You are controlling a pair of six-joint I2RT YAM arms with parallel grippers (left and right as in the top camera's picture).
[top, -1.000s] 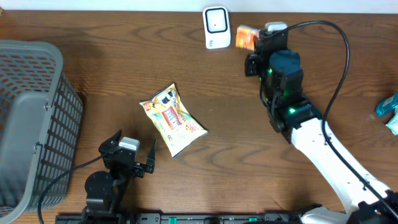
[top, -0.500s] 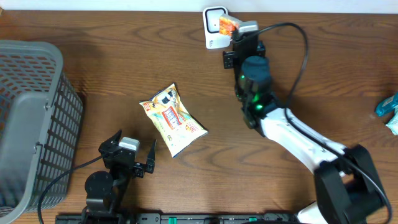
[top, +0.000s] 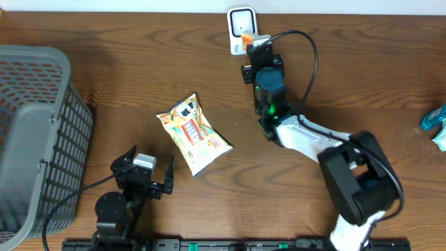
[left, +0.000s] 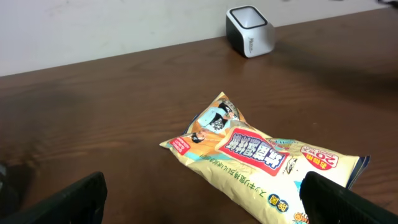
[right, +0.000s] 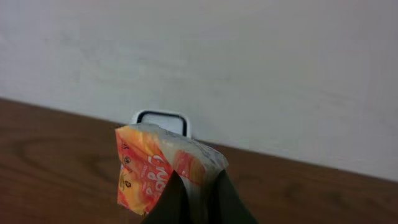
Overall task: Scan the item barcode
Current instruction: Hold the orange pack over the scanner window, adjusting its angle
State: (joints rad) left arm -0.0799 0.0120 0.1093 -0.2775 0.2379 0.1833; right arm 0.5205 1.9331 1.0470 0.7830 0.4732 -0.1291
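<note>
A small orange snack packet [top: 248, 41] is pinched in my right gripper [top: 254, 46], which is shut on it. The packet is held upright directly in front of the white barcode scanner [top: 241, 22] at the table's far edge. In the right wrist view the packet [right: 152, 171] covers most of the scanner [right: 160, 117], and the gripper [right: 198, 190] grips its lower right edge. My left gripper [top: 149, 174] rests open near the front edge, holding nothing. A yellow snack bag [top: 193, 134] lies flat on the table just beyond it, between the fingers [left: 71, 199] in the left wrist view.
A grey mesh basket [top: 35, 132] stands at the left edge of the table. A teal packet [top: 435, 127] lies at the right edge. The right arm's black cable loops over the table behind the arm. The scanner [left: 250, 31] stands against the wall.
The right arm has swung left, carrying the orange packet from the scanner's right side to directly in front of it. The left arm and yellow bag have not moved.
</note>
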